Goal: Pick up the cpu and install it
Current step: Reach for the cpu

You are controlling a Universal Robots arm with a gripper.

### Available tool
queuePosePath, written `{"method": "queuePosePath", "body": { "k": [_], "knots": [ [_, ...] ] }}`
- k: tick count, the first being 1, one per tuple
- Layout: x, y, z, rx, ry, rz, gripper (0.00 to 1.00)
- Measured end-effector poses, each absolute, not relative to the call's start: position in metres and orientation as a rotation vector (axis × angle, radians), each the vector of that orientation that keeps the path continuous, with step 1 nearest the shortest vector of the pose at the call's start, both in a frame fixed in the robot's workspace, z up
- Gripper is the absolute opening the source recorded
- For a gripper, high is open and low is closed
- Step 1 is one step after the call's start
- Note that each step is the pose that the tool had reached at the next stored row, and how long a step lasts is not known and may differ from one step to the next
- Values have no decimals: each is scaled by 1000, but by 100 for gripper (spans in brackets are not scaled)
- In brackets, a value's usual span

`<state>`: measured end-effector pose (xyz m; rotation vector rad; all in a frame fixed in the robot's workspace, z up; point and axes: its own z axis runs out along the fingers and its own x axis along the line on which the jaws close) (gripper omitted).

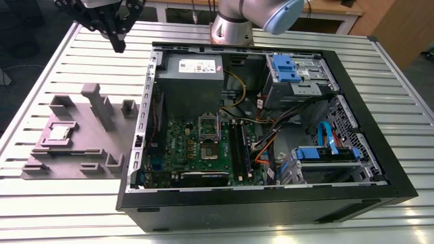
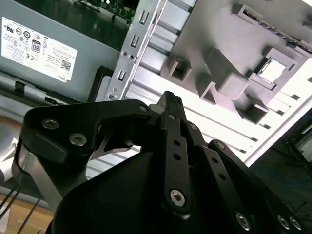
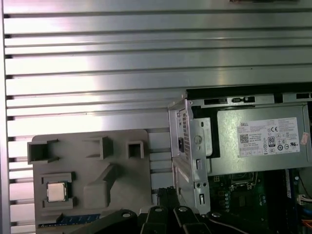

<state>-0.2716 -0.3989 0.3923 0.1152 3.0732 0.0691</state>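
End effector (image 1: 120, 47) empty, fingers pressed together, hovering over the counter (image 1: 61, 203) beside the far corner of the open computer case (image 1: 271, 208).
The cpu (image 1: 60, 132) lies flat in a recess of the grey holder (image 1: 95, 140), on the exterior view's left of the case and well apart from the end effector. It looks light, stiff and thin, with a slick metal top and probably a delicate underside, so its opposite edges seem safest to pinch.

Table: slatted silver aluminium table (image 3: 97, 58).
Holder: grey moulded plastic holder (image 3: 78, 156) beside the case.
Cpu: small silvery square cpu (image 3: 56, 191) flat in a holder recess.
Case: open metal computer case (image 3: 195, 146); I see its grey power supply box (image 3: 263, 161) and green motherboard (image 3: 263, 204).
Gripper: black gripper (image 3: 165, 192), fingertips together.
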Motion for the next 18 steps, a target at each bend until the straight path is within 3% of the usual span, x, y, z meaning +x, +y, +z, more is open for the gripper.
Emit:
{"method": "queuePosePath", "body": {
  "k": [18],
  "knots": [
    [-304,-399,392,114,3058,70,10]
  ]
}}
